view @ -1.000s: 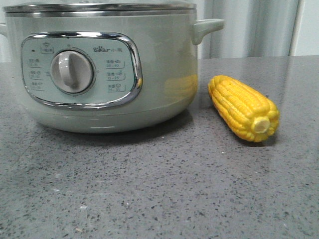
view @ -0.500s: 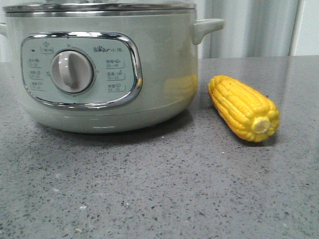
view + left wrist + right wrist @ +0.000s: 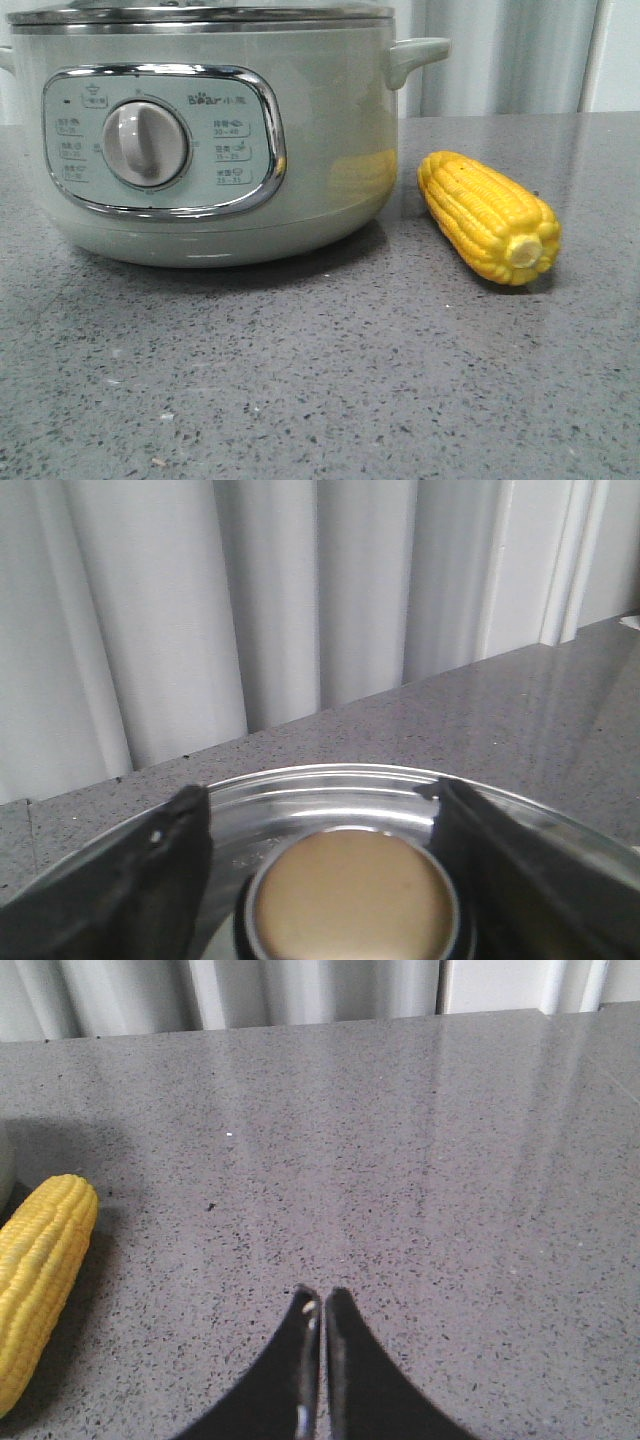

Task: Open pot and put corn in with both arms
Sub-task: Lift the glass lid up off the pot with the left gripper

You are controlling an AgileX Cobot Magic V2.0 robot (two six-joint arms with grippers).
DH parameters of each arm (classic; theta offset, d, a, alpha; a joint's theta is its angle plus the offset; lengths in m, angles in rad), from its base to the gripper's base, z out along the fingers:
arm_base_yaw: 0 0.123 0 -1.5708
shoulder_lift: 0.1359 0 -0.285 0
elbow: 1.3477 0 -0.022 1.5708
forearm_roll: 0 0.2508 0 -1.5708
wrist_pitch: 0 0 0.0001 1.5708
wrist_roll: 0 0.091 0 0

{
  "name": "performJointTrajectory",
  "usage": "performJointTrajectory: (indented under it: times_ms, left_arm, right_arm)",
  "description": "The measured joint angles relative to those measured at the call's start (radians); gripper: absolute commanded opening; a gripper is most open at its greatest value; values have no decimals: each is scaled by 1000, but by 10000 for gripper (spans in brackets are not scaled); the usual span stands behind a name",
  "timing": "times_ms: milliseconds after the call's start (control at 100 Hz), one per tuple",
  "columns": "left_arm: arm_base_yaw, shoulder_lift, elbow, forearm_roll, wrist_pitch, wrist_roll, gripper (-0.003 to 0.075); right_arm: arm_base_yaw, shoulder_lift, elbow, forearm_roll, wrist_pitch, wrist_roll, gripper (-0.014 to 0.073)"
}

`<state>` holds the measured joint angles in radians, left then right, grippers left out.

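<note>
Left tool (image 3: 325, 880) spread wide, fingers (image 3: 150, 880) apart; right tool (image 3: 322, 1305) closed.

pot (image 3: 330, 120): pale grey-green body, steel rim band, handles in the body colour
control panel (image 3: 165, 140): chrome frame, pale green face with small dark print and a "Bear" logo
dial (image 3: 146, 144): beige
lid (image 3: 330, 792): mirror-bright steel, ringed
lid knob (image 3: 350, 898): tan top, chrome edge, dark collar
corn (image 3: 488, 215): bright yellow, rows of kernels, pale cream stub end; a yellow reflection on the pot wall beside it
table (image 3: 320, 380): grey stone look, black and white speckles, glossy
curtain (image 3: 200, 620): white-grey vertical folds behind the pot
left gripper (image 3: 325, 850): black fingers
right gripper (image 3: 321, 1305): black fingers
</note>
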<state>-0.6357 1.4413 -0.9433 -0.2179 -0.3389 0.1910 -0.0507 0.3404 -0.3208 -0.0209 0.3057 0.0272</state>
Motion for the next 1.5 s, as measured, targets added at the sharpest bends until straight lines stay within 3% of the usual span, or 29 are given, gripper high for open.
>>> performJointTrajectory:
  times_ms: [190,810,1189,1499]
  left_arm:
    - [-4,0,0,-4,2,-12,-18]
    - [-6,-2,-37,-7,57,-12,-20]
    - [-2,-122,-78,-5,76,-1,-20]
    - [97,-260,-52,-1,151,81,-20]
  right_arm:
    - [0,0,0,0,1,0,-74]
    - [0,0,0,0,1,0,-74]
    - [0,0,0,0,1,0,-74]
    - [0,0,0,0,1,0,-74]
